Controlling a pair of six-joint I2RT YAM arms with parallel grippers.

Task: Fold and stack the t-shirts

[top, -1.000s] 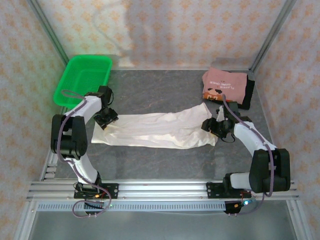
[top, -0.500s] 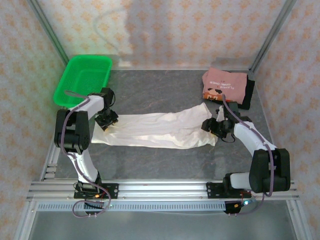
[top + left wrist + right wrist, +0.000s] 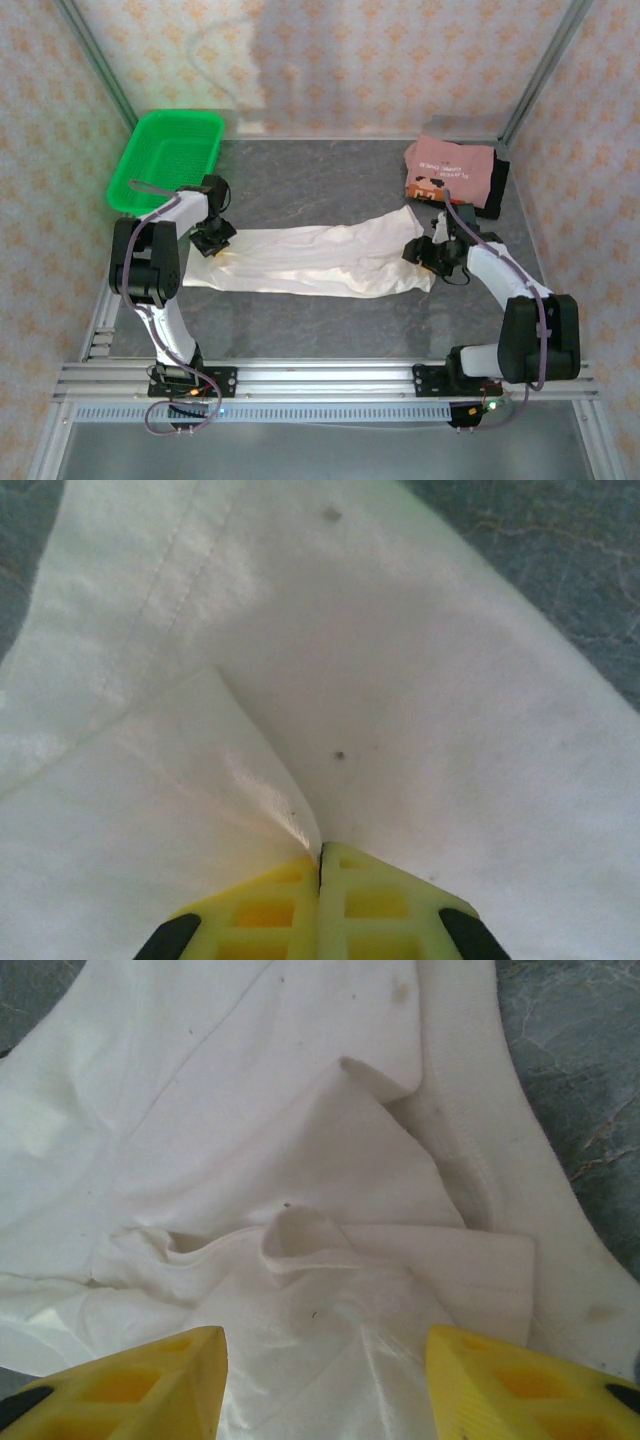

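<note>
The bench (image 3: pixel 330 190) is showing a dark grey, marbled top with pale veins running through it, and the same stone pattern is peeking out at the corners of both wrist views. Walls (image 3: pixel 350 60) papered in a pale pink-and-cream floral print are closing in the back and both sides. Slanted metal frame posts (image 3: pixel 95 55) are rising at the far corners, and a ribbed aluminium rail (image 3: pixel 330 380) is running along the near edge, carrying the two arm bases.

The cream t-shirt (image 3: pixel 320 260) is lying stretched in a long, rumpled band across the middle of the bench, from one arm to the other. The left hand (image 3: pixel 213 240) is sitting at the shirt's left end; in the left wrist view the left hand (image 3: pixel 320 865) is clenched, its yellow fingers pressed together on a raised fold of the cream t-shirt (image 3: pixel 400 680). The right hand (image 3: pixel 432 252) is hanging over the shirt's right end, and in its wrist view the right hand (image 3: pixel 320 1355) is part open (fingers standing some way apart) above bunched folds of the cream t-shirt (image 3: pixel 250 1140).

The pink t-shirt (image 3: pixel 450 170) is lying folded in the far right corner, on top of the black t-shirt (image 3: pixel 497 190). A green basket (image 3: pixel 165 160) is sitting in the far left corner.
</note>
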